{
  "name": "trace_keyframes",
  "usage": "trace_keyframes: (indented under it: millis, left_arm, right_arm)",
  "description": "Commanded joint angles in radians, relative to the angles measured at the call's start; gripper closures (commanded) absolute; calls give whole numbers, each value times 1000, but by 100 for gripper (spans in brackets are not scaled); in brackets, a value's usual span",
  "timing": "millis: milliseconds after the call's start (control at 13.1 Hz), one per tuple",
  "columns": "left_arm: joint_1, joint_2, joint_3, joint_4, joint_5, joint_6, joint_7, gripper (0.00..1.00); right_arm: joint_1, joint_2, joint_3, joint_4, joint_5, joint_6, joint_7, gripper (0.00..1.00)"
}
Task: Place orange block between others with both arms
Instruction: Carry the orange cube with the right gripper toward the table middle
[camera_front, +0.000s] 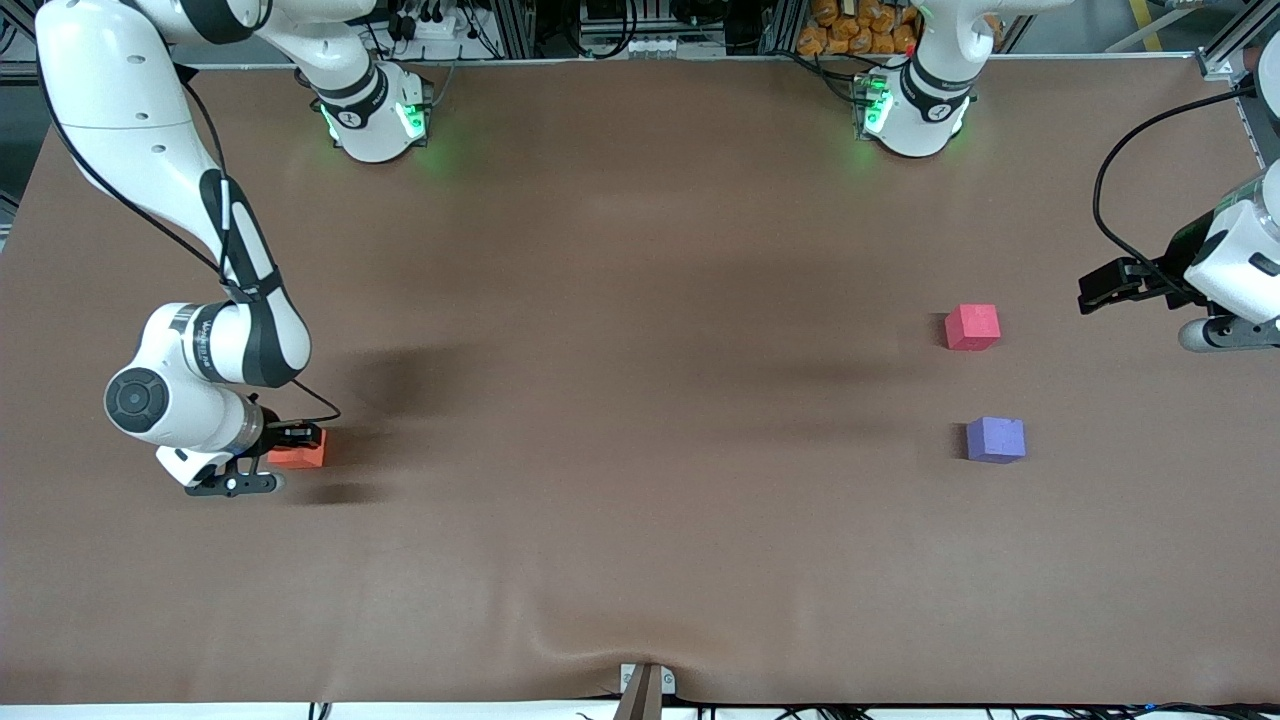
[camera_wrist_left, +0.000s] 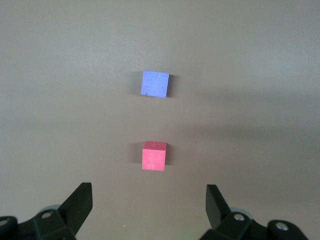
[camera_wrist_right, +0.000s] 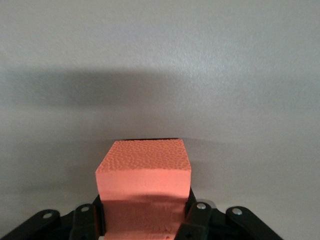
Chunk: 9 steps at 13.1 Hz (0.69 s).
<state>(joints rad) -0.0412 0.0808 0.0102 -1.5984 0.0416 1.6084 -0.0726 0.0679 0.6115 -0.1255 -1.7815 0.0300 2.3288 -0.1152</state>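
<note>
A brown bench (camera_front: 640, 560): at lower left of the frame, the right gripper (camera_front: 296, 437) clenches its fingers on the orange block (camera_front: 302, 455); lifting comes next. At right edge, the left gripper (camera_front: 1100, 290) waits released beside the red-pink cube (camera_front: 972, 327) and purple cube (camera_front: 995, 440).

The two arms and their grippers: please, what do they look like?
Both arms, the right arm and left arm, are white and rounded with black joint bands, black cables and green-lit bases. The right gripper and left gripper are black, with two fingers each.
</note>
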Motion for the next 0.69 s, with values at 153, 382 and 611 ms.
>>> trace_keyframes:
  millis: [153,382,611]
  left_arm:
    - [1,10,4,23,-23,-12,23,0]
    - [0,14,2,21,-26,-12,23,0]
    - [0,16,2,21,-26,-12,23,0]
  right_arm:
    - [55,-139,44,43,19,-161,-18,97]
    - [127,-141,130,134,22,-270,-14,96]
    - [141,-157,292,175,33,-371,-11,96]
